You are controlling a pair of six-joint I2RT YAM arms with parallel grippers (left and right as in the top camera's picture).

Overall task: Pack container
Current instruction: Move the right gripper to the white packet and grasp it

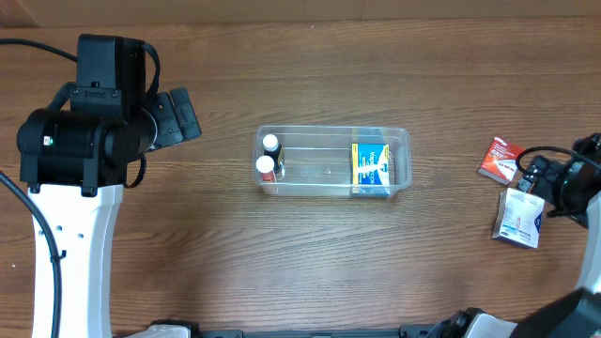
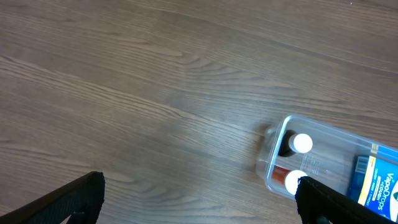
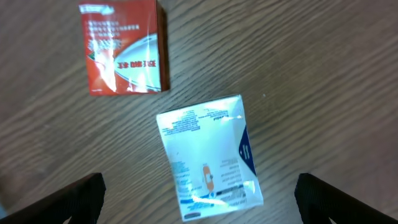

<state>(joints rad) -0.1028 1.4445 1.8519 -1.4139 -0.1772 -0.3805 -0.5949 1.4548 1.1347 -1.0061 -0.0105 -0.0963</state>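
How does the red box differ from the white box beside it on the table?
The red box is red with white print; the white box is white with a blue side. The white box looks larger than the red box. Both lie flat on the table, outside the container.

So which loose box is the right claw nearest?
The white box with the blue edge: it lies centred under the right gripper, while the red box sits off to one side.

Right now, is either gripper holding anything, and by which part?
Nothing is held. The left gripper hangs open over the table; the right gripper hangs open above the white box, fingers clear of it.
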